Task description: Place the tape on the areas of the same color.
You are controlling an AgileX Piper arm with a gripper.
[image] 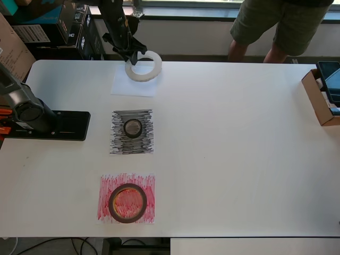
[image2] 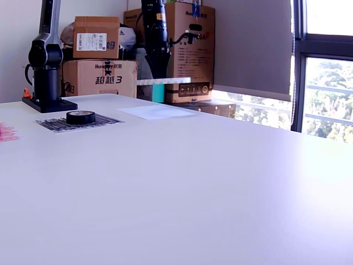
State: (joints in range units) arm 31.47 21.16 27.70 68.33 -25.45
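The red patch (image2: pixel 6 132) is cut off at the exterior view's left edge, so the brown roll (image: pixel 127 203) on it appears only in the overhead view. In the exterior view the gripper's tips are hidden behind the white ring (image2: pixel 164 80), which appears edge-on as a thin pale bar held clear above the white patch (image2: pixel 156 112). A person's legs (image: pixel 276 29) are cut off at the overhead view's top edge. A brown box (image: pixel 321 98) is cut off at the table's right edge in the overhead view.

Count: three tape rolls, three paper patches, one arm.

The gripper (image: pixel 133 56) is closed on the left rim of the white ring (image: pixel 143 66) as the overhead view shows it; the jaw gap cannot be read. The ring hangs over the far right corner of the white patch (image: pixel 133 85), partly past its far edge, near the table's far edge.

The black roll (image: pixel 133 128) lies at the centre of the black patch (image: pixel 132 132), mid-table on the overhead view's left. The brown roll lies on the red patch (image: pixel 126 198), near the table's front edge.

The arm base (image: pixel 48 125) stands at the table's left edge in the overhead view.
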